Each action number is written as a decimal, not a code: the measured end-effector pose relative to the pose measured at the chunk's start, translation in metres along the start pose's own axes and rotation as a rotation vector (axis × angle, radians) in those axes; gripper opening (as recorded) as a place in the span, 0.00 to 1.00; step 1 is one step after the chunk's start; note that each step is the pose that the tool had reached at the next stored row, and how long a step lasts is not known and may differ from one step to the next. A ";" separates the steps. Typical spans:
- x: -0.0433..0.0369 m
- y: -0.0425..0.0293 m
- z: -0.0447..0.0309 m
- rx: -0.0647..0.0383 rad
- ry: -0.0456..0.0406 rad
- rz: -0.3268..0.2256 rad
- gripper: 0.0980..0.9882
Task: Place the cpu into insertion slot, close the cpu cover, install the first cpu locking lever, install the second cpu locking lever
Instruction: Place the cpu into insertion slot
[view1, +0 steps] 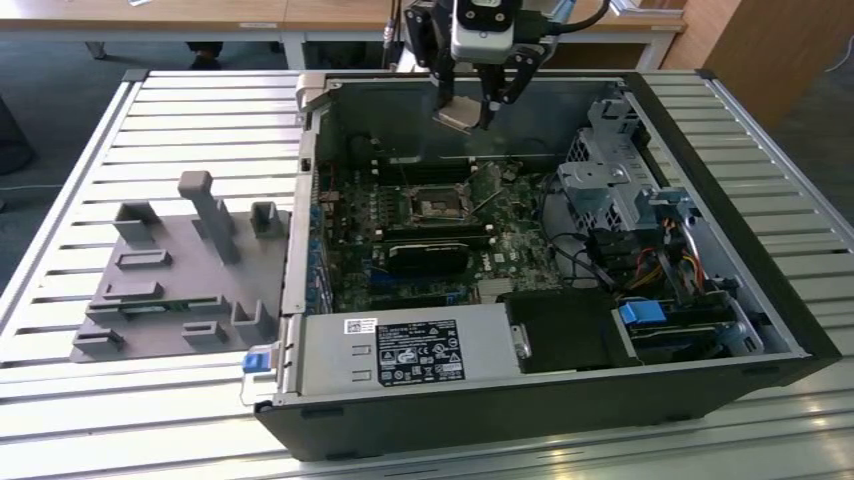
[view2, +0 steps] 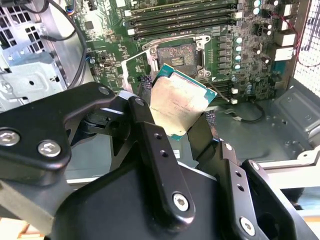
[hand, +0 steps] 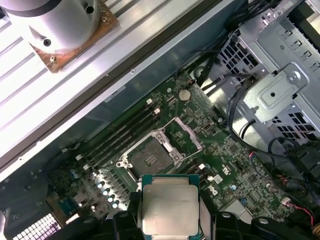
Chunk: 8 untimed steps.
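Clamping the cpu (view2: 177, 105) by two opposite edges, the jaws are closed on it, with one black finger (view2: 150, 130) on each side of the chip. The cpu is square, so no side reads as its long axis. Its pale metal top is facing both wrist cameras, and a green rim is showing along its edges in the second wrist view. In the exterior view the cpu (view1: 458, 112) is hanging tilted rather than level, with its lower corner dipping toward the exterior view's right. It is sitting high over the open computer case (view1: 747, 300), near the case's far wall, well apart from the board below.

The insertion slot (hand: 148, 160) is lying bare on the green motherboard (hand: 225, 165), its dark square of contacts showing inside the silvery rim. In the first wrist view the cpu (hand: 169, 205) is appearing just beside the slot, not over it. The cpu cover (hand: 190, 134) is standing swung up off the slot on one side of it. Long black memory slots (view2: 180, 15) are running along the slot's other side.

Further out, a metal drive cage (hand: 280, 85) is filling one end of the case and a power supply (view1: 414, 350) is lying along its near side. The case is resting on a slatted desk (view1: 200, 120), beside a grey holder block (view1: 174, 270).
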<state>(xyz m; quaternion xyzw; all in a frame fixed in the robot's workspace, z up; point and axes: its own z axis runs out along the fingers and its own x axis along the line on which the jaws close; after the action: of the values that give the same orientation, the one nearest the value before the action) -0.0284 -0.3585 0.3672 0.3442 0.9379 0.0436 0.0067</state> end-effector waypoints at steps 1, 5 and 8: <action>0.0000 0.0000 0.0001 0.000 -0.0007 0.008 0.49; 0.0002 0.0001 0.0003 0.000 -0.0038 0.041 0.49; 0.0003 0.0001 0.0004 -0.001 -0.0062 0.066 0.49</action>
<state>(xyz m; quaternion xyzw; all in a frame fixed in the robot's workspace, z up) -0.0285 -0.3582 0.3668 0.3753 0.9259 0.0431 0.0082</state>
